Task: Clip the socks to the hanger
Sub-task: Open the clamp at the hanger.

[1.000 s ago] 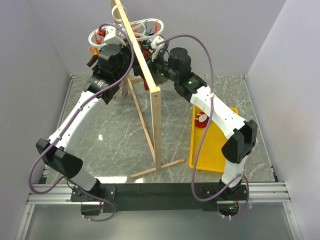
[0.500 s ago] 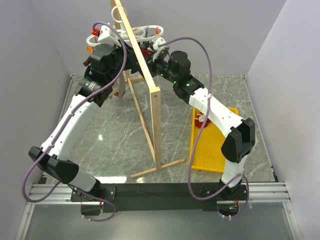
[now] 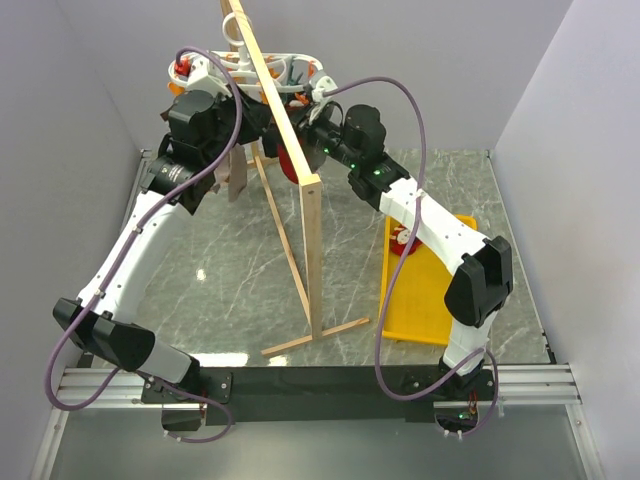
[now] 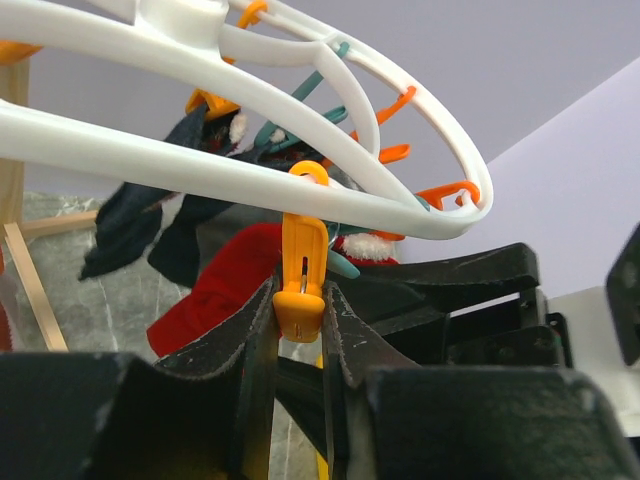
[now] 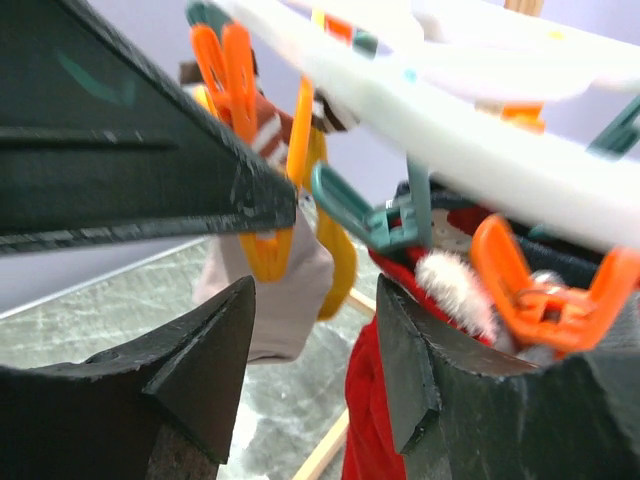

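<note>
The white hanger (image 3: 262, 68) with orange and teal clips hangs on the wooden rack at the back. My left gripper (image 4: 300, 302) is shut on an orange clip (image 4: 301, 262) that hangs from the hanger's ring (image 4: 250, 95). A red sock (image 4: 215, 295) hangs just behind it, and also shows from above (image 3: 287, 160). In the right wrist view this sock (image 5: 375, 430), with a white fluffy cuff, hangs from a teal clip (image 5: 385, 215). My right gripper (image 5: 315, 335) is open and empty, with the sock beside its right finger. A second red sock (image 3: 403, 240) lies on the yellow tray.
The tall wooden rack (image 3: 310, 220) stands between my arms. A yellow tray (image 3: 430, 300) lies at the right. A grey sock (image 5: 275, 290) and a mustard sock (image 5: 338, 262) hang from the hanger's other clips. Dark socks (image 4: 150, 225) hang further back.
My left arm has moved slightly left, and the hanger has shifted with it. My right gripper has barely moved. The red sock now hangs in view beside the rack post.
</note>
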Tool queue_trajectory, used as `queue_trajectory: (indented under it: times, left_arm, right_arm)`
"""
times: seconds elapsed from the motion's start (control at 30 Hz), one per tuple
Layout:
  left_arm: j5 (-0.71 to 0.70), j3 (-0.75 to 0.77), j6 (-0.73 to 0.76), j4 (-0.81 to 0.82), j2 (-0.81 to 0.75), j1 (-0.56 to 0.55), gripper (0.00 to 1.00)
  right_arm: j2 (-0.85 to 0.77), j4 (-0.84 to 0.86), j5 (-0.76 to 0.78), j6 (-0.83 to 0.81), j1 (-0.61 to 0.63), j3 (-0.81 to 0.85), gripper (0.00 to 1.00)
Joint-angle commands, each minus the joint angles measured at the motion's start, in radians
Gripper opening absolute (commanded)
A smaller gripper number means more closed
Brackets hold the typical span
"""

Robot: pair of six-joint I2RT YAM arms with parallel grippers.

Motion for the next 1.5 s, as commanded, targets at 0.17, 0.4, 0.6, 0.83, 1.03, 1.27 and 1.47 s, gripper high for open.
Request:
queue_trajectory:
  times: [0.17, 0.4, 0.6, 0.83, 1.03, 1.27, 1.47]
  left_arm:
    - [0.037, -0.015, -0.008, 0.051, -0.056, 0.020, 0.17]
    - [0.085, -0.014, -0.025, 0.065, -0.055, 0.031, 0.17]
    - [0.111, -0.020, -0.038, 0.071, -0.044, 0.035, 0.17]
    - [0.099, -0.035, -0.045, 0.077, -0.042, 0.035, 0.17]
    - [0.105, -0.049, -0.055, 0.083, -0.041, 0.035, 0.16]
    - [0.094, -0.052, -0.051, 0.083, -0.048, 0.035, 0.17]
    - [0.092, -0.052, -0.051, 0.088, -0.062, 0.035, 0.17]
  right_arm:
    - [-0.046, 0.177, -0.051, 0.098, -0.019, -0.002, 0.54]
    - [-0.016, 0.174, -0.062, 0.113, -0.021, 0.039, 0.51]
    - [-0.020, 0.202, -0.065, 0.124, -0.019, 0.029, 0.44]
    - [-0.032, 0.219, -0.076, 0.133, -0.019, 0.004, 0.24]
    - [-0.045, 0.220, -0.083, 0.127, -0.019, -0.002, 0.29]
    - [-0.037, 0.210, -0.085, 0.124, -0.019, 0.021, 0.48]
    - [-0.019, 0.190, -0.106, 0.117, -0.019, 0.047, 0.31]
